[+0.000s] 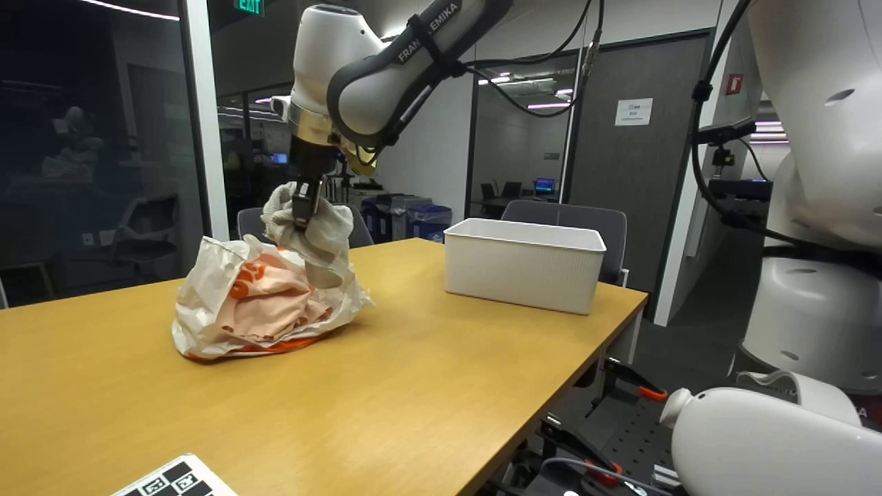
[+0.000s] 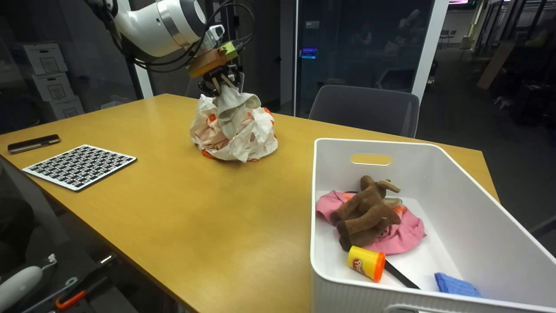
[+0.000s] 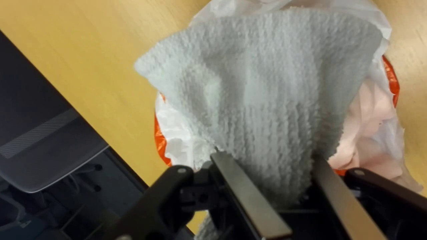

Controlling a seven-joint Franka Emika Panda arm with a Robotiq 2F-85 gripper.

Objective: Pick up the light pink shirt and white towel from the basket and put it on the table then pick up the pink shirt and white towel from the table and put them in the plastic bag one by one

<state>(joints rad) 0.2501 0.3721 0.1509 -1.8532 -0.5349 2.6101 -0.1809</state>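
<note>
The white towel hangs from my gripper in both exterior views [image 1: 322, 241] [image 2: 236, 108] and fills the middle of the wrist view [image 3: 267, 83]. My gripper [image 3: 269, 159] is shut on a bunched part of it, with the fingers spread by the cloth. The gripper [image 1: 305, 207] is above the plastic bag [image 1: 200, 313], and the towel's lower end hangs at the bag's opening. The light pink shirt [image 1: 272, 306] lies crumpled inside the bag, partly behind bag plastic in an exterior view [image 2: 213, 135]. The white basket [image 1: 524, 269] stands at the table's end.
The basket [image 2: 417, 167] holds a brown plush toy [image 2: 369, 213], a deeper pink cloth [image 2: 410, 234], a yellow can [image 2: 365, 263] and a blue cloth [image 2: 456, 284]. A checkered board [image 2: 82, 165] and a dark object [image 2: 34, 143] lie on the table [image 2: 208, 217]. A chair [image 2: 365, 108] stands behind.
</note>
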